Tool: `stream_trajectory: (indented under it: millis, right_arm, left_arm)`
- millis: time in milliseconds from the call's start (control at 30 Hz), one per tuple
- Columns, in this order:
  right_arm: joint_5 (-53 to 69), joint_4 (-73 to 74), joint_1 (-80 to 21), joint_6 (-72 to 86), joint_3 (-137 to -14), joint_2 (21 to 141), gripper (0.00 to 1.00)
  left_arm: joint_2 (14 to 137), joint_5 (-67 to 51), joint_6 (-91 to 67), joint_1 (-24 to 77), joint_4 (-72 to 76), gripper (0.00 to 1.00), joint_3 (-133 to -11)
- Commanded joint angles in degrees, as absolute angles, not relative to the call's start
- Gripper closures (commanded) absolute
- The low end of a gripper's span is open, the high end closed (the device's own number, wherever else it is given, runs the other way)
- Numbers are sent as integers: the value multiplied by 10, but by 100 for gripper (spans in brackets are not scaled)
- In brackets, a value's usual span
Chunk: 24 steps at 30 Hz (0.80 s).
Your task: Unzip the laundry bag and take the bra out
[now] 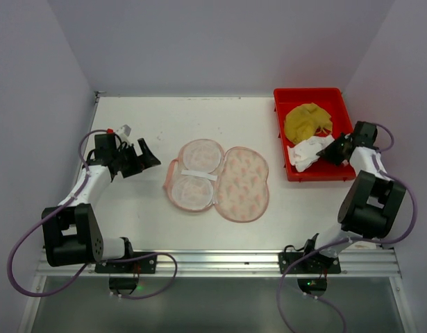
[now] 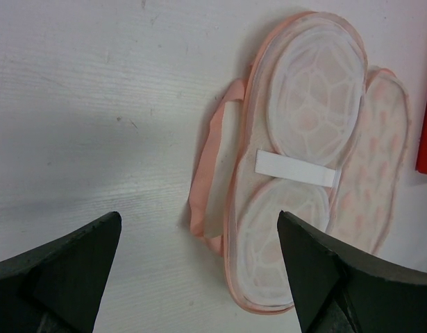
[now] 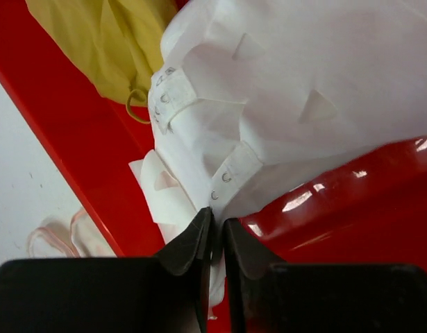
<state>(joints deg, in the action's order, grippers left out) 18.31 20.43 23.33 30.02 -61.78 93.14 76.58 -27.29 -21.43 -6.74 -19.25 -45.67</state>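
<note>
The laundry bag [image 1: 220, 179] lies unzipped and spread flat mid-table, its whitish mesh lining up on the left half and its printed half to the right. In the left wrist view the laundry bag [image 2: 303, 139] shows pink edging and a white band across its waist. My left gripper [image 1: 145, 158] is open to the left of it, apart from it, and the left wrist view shows the left gripper [image 2: 199, 218] with nothing between its fingers. The white bra [image 1: 307, 151] lies in the red tray [image 1: 277, 132]. My right gripper [image 3: 217, 218] pinches a strip of the bra [image 3: 289, 90], jaws nearly together.
A yellow garment [image 1: 307, 121] sits in the far half of the red tray, behind the bra; the right wrist view shows this yellow garment [image 3: 95, 41] too. White walls close in the table on three sides. The tray wall [image 3: 81, 139] rises just left of the right fingers.
</note>
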Motion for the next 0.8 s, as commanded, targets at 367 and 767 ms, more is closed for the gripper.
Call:
stream_trajectory:
  millis: [367,767]
  right_arm:
    - [55,225,136,343,-546,673,19]
    - [0,304,-161,359,-493,684,26]
  left_arm:
    - [762,-297,-210,-74,-165,2,-448]
    - [777,-312,-208,-57,-167,2,-444]
